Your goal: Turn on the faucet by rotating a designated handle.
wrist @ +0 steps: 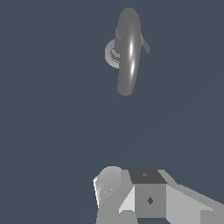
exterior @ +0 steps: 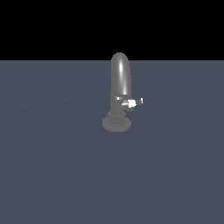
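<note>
Nearest the wrist camera is a blocky white and grey part of the robot arm [wrist: 144, 197], with a dark square patch on it. The gripper fingers cannot be made out there, so I cannot tell if the gripper is wide or narrow. In the exterior view no arm shows at all.

Well away from that part stands the shiny grey metal faucet tube with a round arched top [exterior: 120, 83]. It sits on a darker round base on the flat blue-grey table [exterior: 52, 175], near the middle of the exterior view. The small bright silver-white handle lever [exterior: 133, 103] sticks out low on the stem, pointing to about 3 o'clock from the tube in the exterior view. In the wrist view only a small grey tip of it peeks out beside the tube [wrist: 145, 45].

Nothing touches the handle. I think the task is only starting. The arm must reach the faucet, meet the little lever, and push it around. All of that looks left to do.
</note>
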`<state>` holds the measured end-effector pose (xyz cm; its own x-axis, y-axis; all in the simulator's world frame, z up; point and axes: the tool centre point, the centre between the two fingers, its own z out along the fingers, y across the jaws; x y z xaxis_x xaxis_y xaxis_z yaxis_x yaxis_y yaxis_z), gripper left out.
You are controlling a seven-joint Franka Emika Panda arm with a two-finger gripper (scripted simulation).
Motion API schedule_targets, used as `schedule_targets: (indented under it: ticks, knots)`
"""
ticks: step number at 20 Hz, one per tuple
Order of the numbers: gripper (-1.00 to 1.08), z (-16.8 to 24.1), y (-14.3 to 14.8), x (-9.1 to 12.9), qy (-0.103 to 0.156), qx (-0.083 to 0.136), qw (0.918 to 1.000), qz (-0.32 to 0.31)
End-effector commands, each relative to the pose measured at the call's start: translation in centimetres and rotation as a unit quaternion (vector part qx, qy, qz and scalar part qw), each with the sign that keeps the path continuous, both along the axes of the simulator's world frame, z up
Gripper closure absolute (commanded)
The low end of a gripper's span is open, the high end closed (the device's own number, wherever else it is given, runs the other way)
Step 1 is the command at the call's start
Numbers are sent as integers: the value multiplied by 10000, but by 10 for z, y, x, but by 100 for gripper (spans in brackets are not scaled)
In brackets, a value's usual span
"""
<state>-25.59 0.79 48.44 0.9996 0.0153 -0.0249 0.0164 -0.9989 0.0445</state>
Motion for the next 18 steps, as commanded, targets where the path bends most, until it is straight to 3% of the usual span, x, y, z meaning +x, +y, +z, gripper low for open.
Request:
schedule_targets:
  ticks: [1, 10, 18]
  knots:
    - [108, 0, 0, 0, 0, 0, 10000, 0]
    - [108, 1, 2, 10, 145, 60, 9998, -134]
    - [108, 1, 8, 35, 526, 216, 9972, -487]
